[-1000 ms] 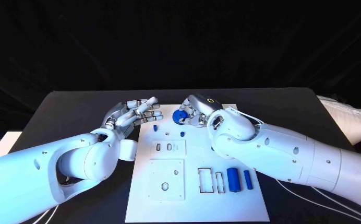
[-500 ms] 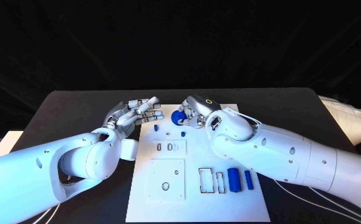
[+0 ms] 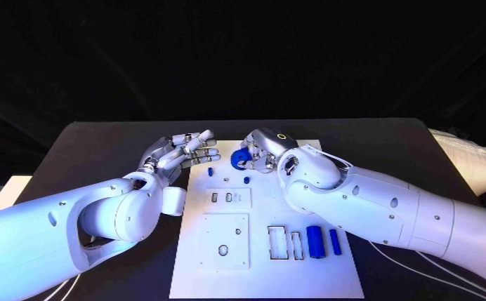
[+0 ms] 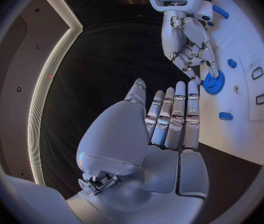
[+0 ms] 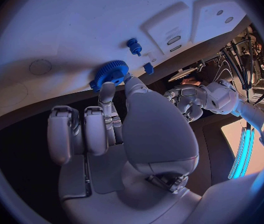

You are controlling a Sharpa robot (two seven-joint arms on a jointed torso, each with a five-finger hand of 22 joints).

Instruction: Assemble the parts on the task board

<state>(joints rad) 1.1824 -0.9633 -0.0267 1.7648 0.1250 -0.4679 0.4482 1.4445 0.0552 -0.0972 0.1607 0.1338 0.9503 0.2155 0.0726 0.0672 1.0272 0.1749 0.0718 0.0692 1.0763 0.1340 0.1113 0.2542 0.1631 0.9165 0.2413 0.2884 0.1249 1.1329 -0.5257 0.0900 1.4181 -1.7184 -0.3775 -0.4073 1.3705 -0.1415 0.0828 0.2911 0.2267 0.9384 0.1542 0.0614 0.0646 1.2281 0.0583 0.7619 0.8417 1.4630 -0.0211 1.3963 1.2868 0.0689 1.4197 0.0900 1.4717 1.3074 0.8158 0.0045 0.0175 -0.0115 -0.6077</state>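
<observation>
While our right hand (image 3: 265,152) pinches the blue gear (image 3: 241,158) at the far end of the task board (image 3: 265,273), our left hand (image 3: 180,154) hangs just to its left over the black bench (image 3: 101,146), fingers straight and together, holding nothing. From the right wrist view the gear (image 5: 111,73) is a toothed disc with a raised hub, taken at its rim by the fingertips (image 5: 107,88), and it sits at or just above the board's surface; we cannot tell whether it touches. We judge it a light, rigid moulded plastic piece: stiff enough to grip firmly, but its smooth faces could slip, so the toothed edge is the better place to hold, with fingers on opposite sides to keep it level. Near the gear a small blue peg (image 5: 134,46) stands up from the board and a small blue block (image 5: 148,68) lies beside it. Toward the near end, two blue cylinders (image 3: 314,241) lie side by side next to narrow rectangular slots (image 3: 275,242). The board itself is flat, matt white, with raised square plates carrying small cut-outs and holes.
</observation>
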